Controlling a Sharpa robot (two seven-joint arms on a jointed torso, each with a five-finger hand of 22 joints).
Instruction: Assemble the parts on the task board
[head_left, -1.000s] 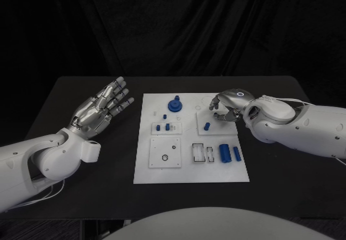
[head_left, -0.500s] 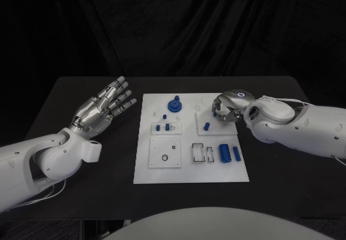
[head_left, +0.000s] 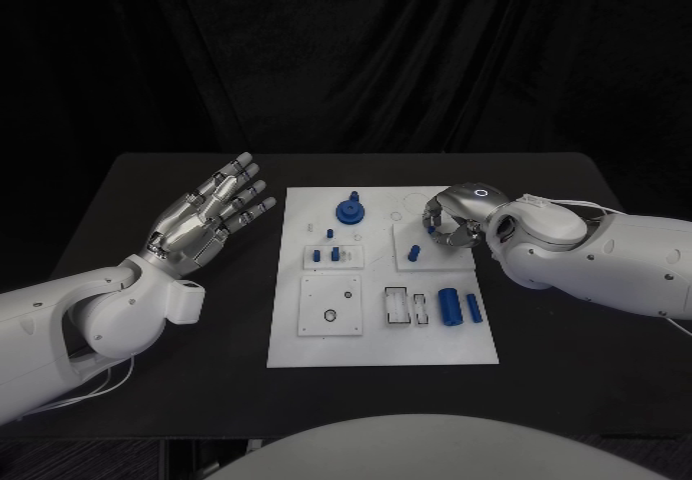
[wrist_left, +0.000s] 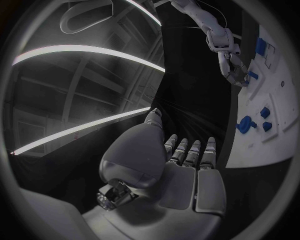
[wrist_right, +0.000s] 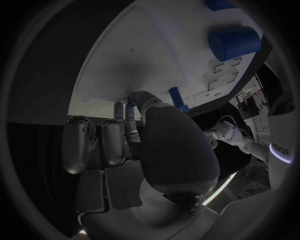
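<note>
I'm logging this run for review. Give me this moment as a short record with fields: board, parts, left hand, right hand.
board: white task board in the middle of the black table
parts: blue knob at the far end; blue cylinder near the right edge
left hand: left hand open, off the board
right hand: right hand over the far right corner, fingertips at a small blue peg; grip unclear

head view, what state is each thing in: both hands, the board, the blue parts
left hand: open, fingers spread, off the board over the table
right hand: fingers curled down at the board's far right corner; a hold cannot be told
task board: flat on the table
blue knob: standing upright on the board
blue cylinder: lying on its side
small blue peg: upright in its plate
</note>
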